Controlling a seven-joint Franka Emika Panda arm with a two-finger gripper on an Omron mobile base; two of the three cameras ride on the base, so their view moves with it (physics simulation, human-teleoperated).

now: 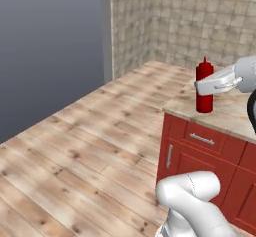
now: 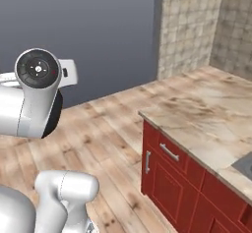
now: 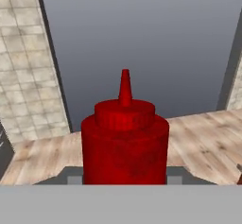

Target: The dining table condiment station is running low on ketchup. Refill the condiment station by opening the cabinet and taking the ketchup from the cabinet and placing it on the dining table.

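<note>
hand (image 1: 210, 85) held level, clamped on upright ketchup (image 1: 204, 86), over the floor short of the dining table (image 1: 227, 113), arm reaching from the right

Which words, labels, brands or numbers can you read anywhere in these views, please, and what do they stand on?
None can be read.
Ketchup: plain red all round, no label or brand.
Dining table: bare marble top, red drawer fronts without markings.
Arm joint cap: a small red mark and faint dots, too small to read as text.
Tiled wall: no sign or writing.
</note>
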